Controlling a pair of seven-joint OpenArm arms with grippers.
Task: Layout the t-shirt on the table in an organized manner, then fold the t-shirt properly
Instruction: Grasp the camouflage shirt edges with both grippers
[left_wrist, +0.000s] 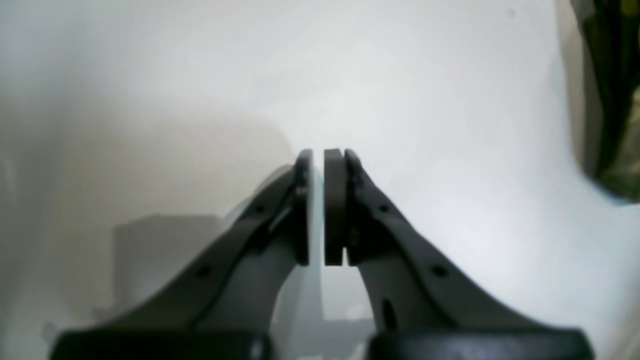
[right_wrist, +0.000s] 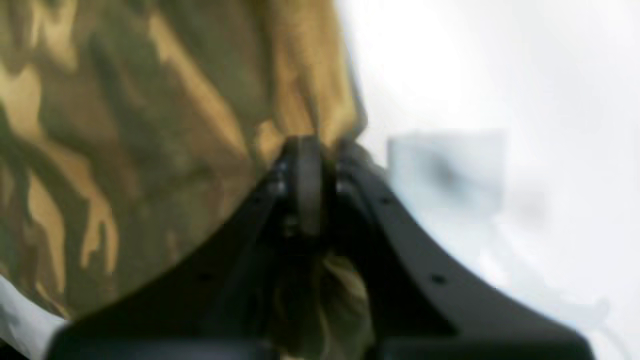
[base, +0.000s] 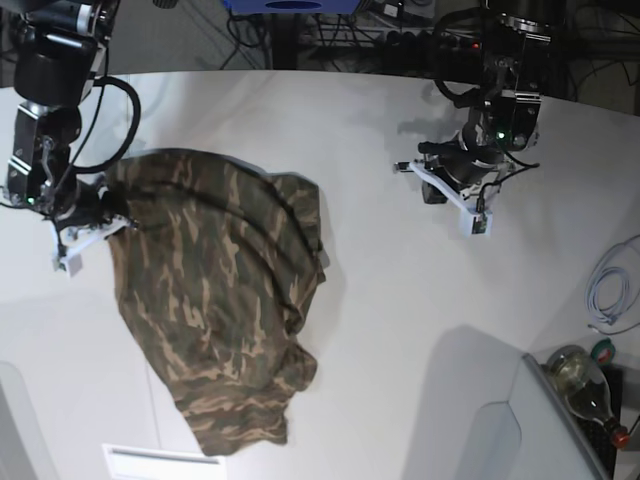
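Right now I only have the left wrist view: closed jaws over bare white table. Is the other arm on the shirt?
Observer: Yes. The right gripper is shut on an edge of the t-shirt; camouflage cloth bunches between its fingers.
Operator: Which part of the shirt?
Observer: The upper corner on the base view's left side. Whether that is a sleeve or a hem I cannot tell.
Operator: Is the shirt laid flat?
Observer: No. It lies crumpled in folds on the table, not spread out.
Operator: Where is my gripper relative to it?
Observer: The left gripper sits well clear of the shirt, holding nothing.
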